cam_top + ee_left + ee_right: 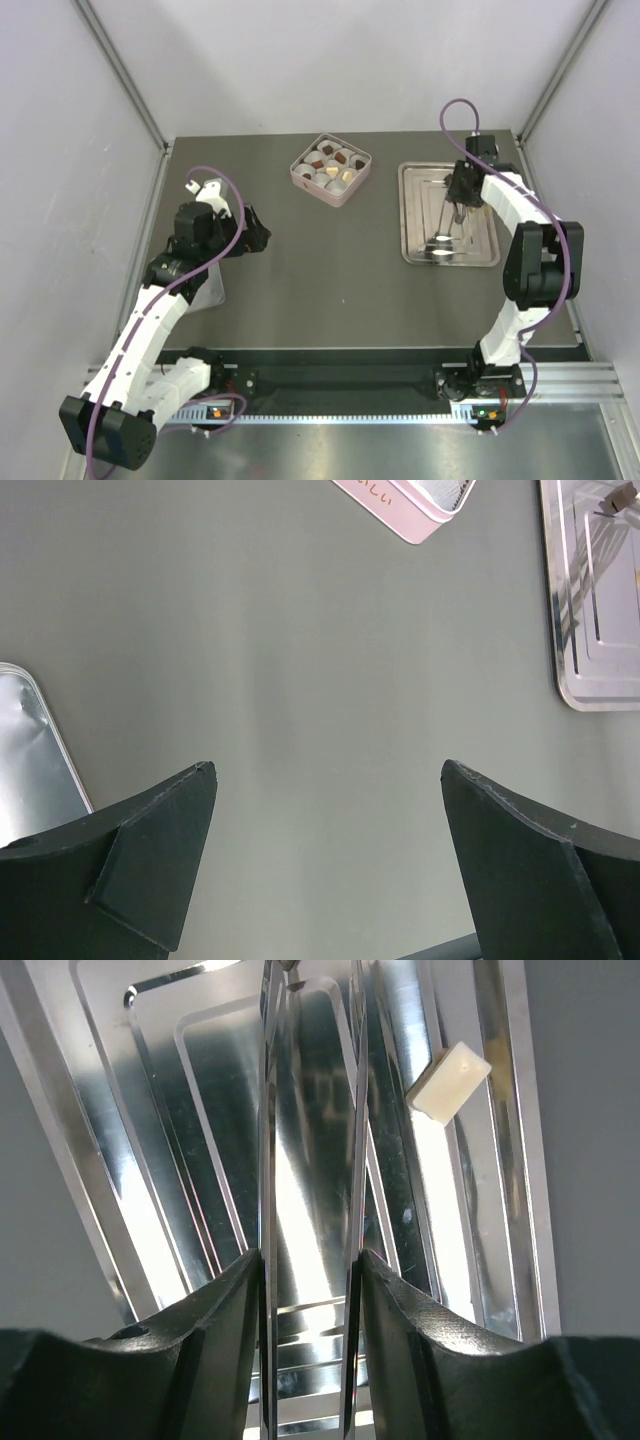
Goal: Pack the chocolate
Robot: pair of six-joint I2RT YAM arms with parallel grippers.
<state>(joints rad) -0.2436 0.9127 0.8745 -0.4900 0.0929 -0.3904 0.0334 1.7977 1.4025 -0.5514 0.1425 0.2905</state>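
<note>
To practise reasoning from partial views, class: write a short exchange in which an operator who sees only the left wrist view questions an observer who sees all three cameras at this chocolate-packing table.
Operator: I see just a corner of the pink box. What is inside?
Observer: White paper cups, several holding the chocolate, mostly dark pieces.
Operator: What is the other arm doing?
Observer: The right gripper is shut on metal tongs, which it holds over the tray.
Operator: Any chocolate on that tray?
Observer: Yes, one cream piece lies there, off to one side of the tongs and apart from them.
</note>
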